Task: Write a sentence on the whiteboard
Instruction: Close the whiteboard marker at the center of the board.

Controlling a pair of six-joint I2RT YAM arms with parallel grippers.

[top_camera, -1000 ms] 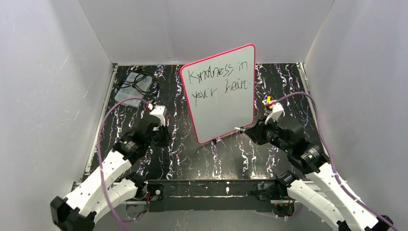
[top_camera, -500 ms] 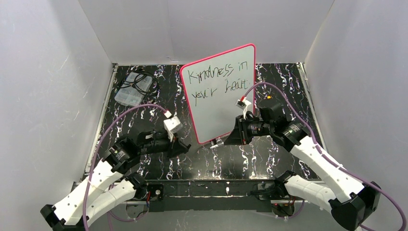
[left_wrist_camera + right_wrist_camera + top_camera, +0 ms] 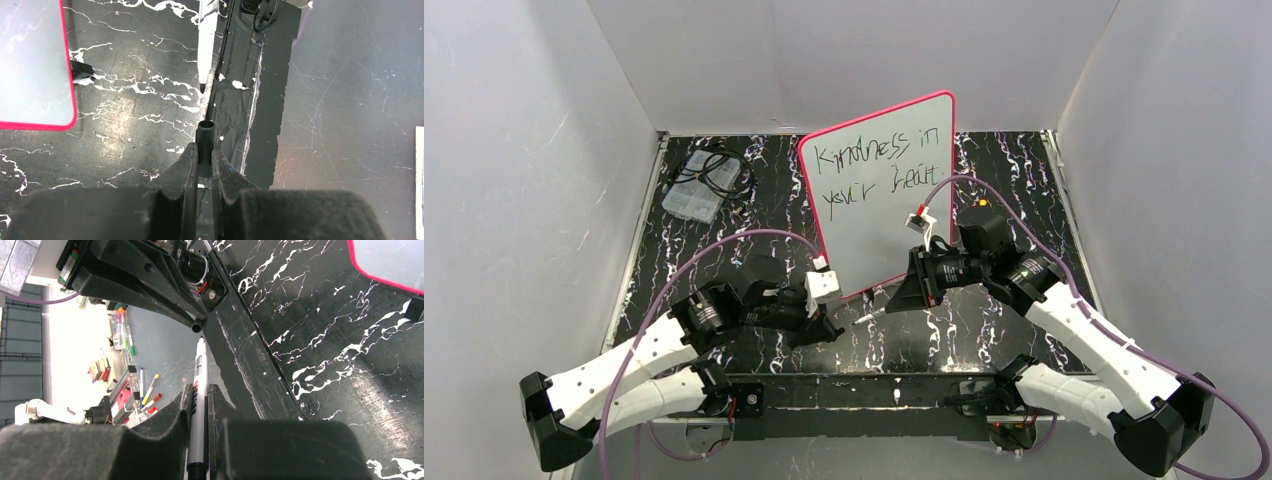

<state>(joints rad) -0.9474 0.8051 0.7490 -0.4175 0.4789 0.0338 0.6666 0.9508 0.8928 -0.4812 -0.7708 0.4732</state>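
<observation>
1. The table (image 3: 1014, 170) is black with white squiggly lines all over it.
2. The whiteboard (image 3: 879, 215) stands up on the middle of the table. It is white with a thin pink-red edge and round corners. A small black foot (image 3: 80, 70) sits under its bottom edge.
3. The left arm (image 3: 624, 365) reaches in from the left, in front of the board. Its pincer (image 3: 204, 152) is just in front of the board's bottom left corner. The pincer is pinching a small black cap (image 3: 205, 131).
4. The right arm (image 3: 1104, 345) reaches in from the right. Its pincer (image 3: 200, 390) is well above the table, just in front of the board's bottom edge. It is squeezing a pen (image 3: 199, 365) between its two fingers.
5. The sentence (image 3: 879, 165) is on the top half of the board, in thin dark letters. It has two lines. The top line looks like "Kindness in" and the bottom line looks like "your heart".
6. A clear box (image 3: 692, 198) lies at the far left of the table, with black wires (image 3: 719, 168) on it.
7. The pen is thin and light gray. Its tip points at the open end of the cap.
8. The cap is a short black tube. It is very near the pen tip, but the two are not touching.
</observation>
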